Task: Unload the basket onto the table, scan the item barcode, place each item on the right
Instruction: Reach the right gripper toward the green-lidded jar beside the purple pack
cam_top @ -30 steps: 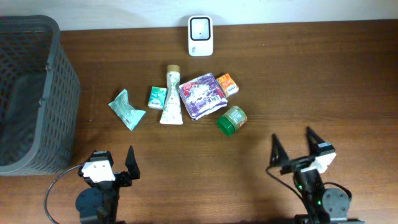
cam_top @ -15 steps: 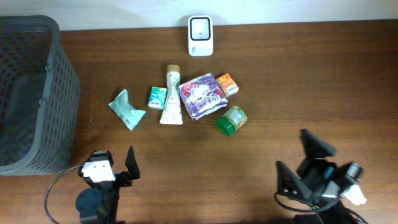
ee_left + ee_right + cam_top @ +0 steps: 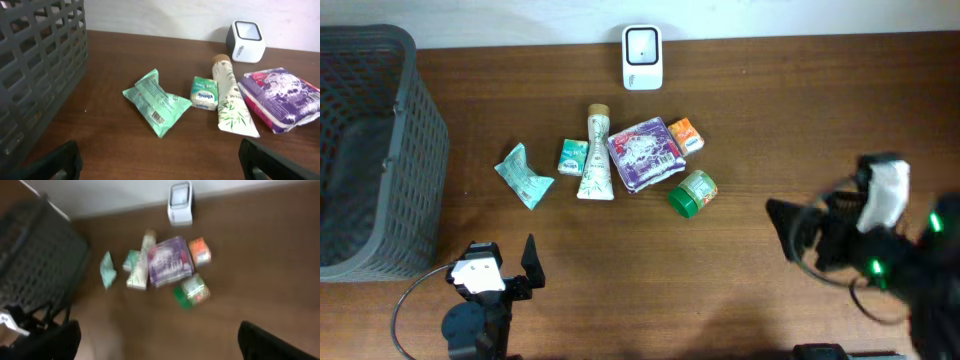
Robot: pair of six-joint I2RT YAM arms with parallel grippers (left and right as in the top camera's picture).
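A white barcode scanner (image 3: 642,57) stands at the table's back edge. In front of it lie several items: a green pouch (image 3: 524,175), a small green box (image 3: 572,156), a pale tube (image 3: 595,155), a purple pack (image 3: 645,153), an orange box (image 3: 686,135) and a green-lidded jar (image 3: 693,192). My left gripper (image 3: 502,264) rests open at the front left, facing the pouch (image 3: 157,102) and tube (image 3: 232,100), with nothing between its fingers. My right gripper (image 3: 820,215) is raised at the right, open and empty. Its blurred view looks down on the jar (image 3: 192,291) and scanner (image 3: 180,202).
A dark mesh basket (image 3: 370,150) fills the far left of the table and looms beside the left gripper (image 3: 160,170) in the left wrist view. Bare brown tabletop lies between the items and both grippers.
The right arm has lifted from the front right and swung up and to the right, its wrist view now blurred. The left arm and all items stay put.
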